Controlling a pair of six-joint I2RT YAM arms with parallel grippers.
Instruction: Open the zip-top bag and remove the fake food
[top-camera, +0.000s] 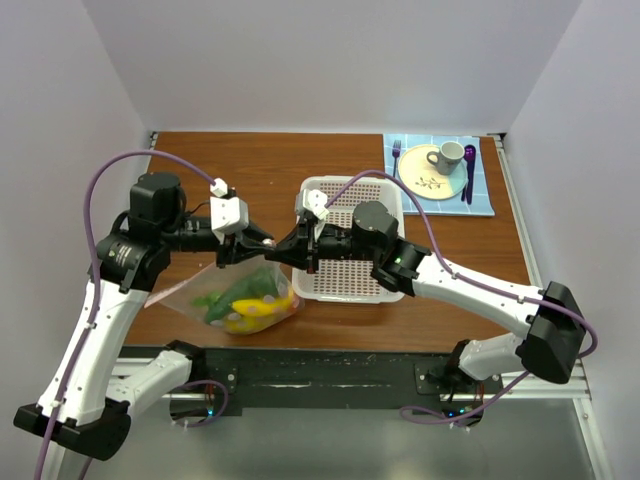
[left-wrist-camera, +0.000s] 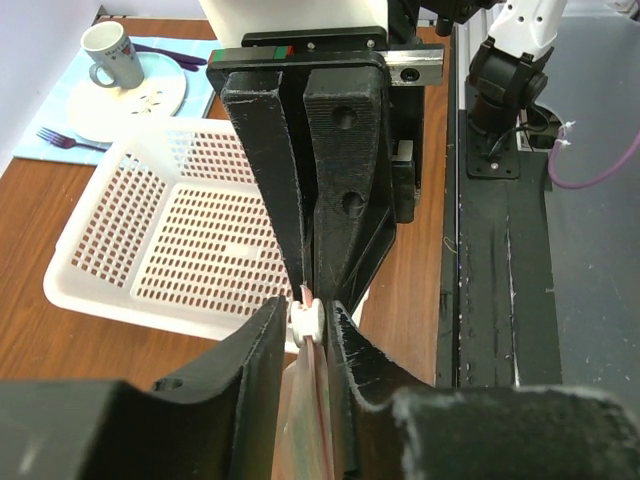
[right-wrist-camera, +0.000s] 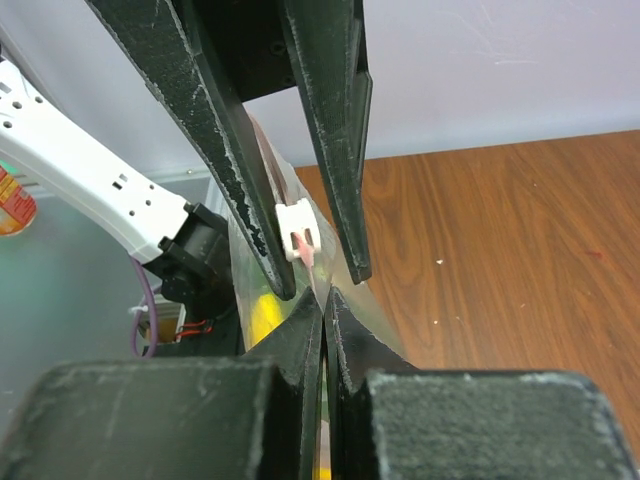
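Observation:
The zip-top bag (top-camera: 190, 298) lies at the table's front left, its mouth lifted toward the middle. The fake food (top-camera: 250, 300), yellow and green pieces, is inside it; a yellow piece shows through the plastic in the right wrist view (right-wrist-camera: 262, 312). My left gripper (top-camera: 262, 243) is closed around the white zip slider (left-wrist-camera: 305, 318) on the pinkish strip. My right gripper (top-camera: 287, 250) faces it, shut on the strip just beyond the slider (right-wrist-camera: 298, 232). In the right wrist view its fingertips (right-wrist-camera: 310, 315) pinch the bag's edge (right-wrist-camera: 380, 325).
A white perforated basket (top-camera: 385, 285) stands just right of the grippers, under the right wrist. A cream plate (top-camera: 428, 185) with a grey mug (top-camera: 447, 156), a fork and a purple spoon sits on a blue mat at the back right.

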